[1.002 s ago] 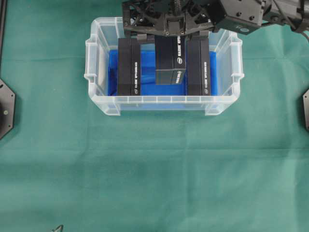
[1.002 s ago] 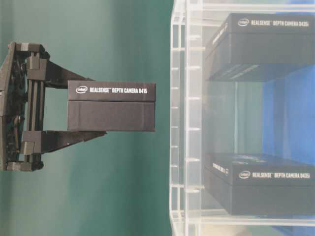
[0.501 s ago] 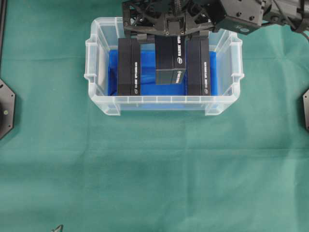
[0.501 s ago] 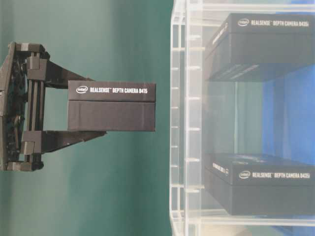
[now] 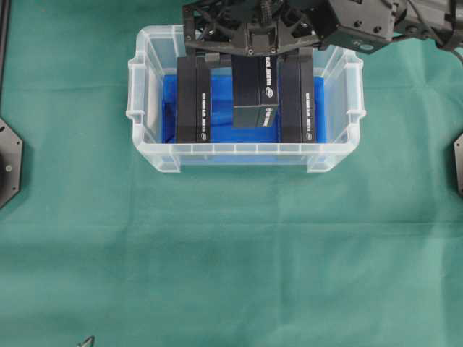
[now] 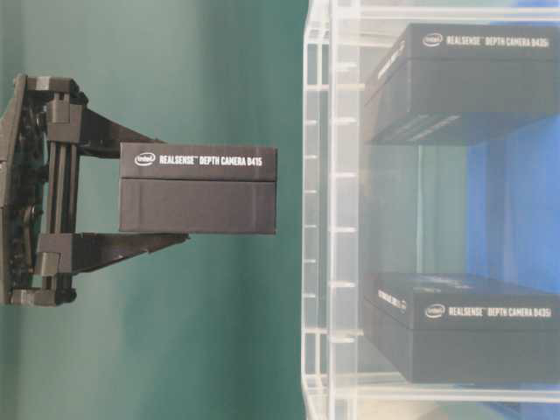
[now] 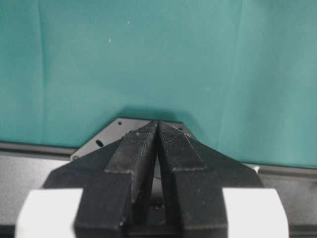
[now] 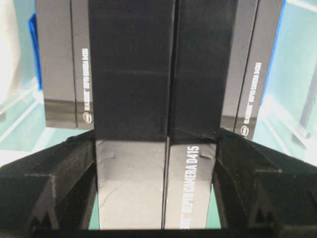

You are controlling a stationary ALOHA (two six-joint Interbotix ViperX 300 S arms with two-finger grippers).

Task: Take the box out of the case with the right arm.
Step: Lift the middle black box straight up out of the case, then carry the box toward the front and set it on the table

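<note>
Pinching a black box (image 5: 255, 90) between its fingers, the right tool (image 5: 249, 45) holds it above the clear case (image 5: 145, 108), where two more boxes (image 5: 193, 97) stand on blue lining; left tool (image 7: 157, 134) pressed together over the green surface (image 5: 231, 253)

Table-level view: I read an Intel logo and "REALSENSE DEPTH CAMERA D415" in white on the side of the black box (image 6: 198, 189) clamped in the right gripper (image 6: 166, 190), outside the case (image 6: 319, 219).

Same view, through the case wall: the upper box (image 6: 472, 83) carries the Intel logo and "REALSENSE DEPTH CAMERA D435i"; the lower box (image 6: 464, 328) carries the same line.

Right wrist view: "CAMERA D415" legible on the held box; the two boxes behind show small white lettering, only partly readable.

Overhead: white print on all three box sides, too small for me to read.
</note>
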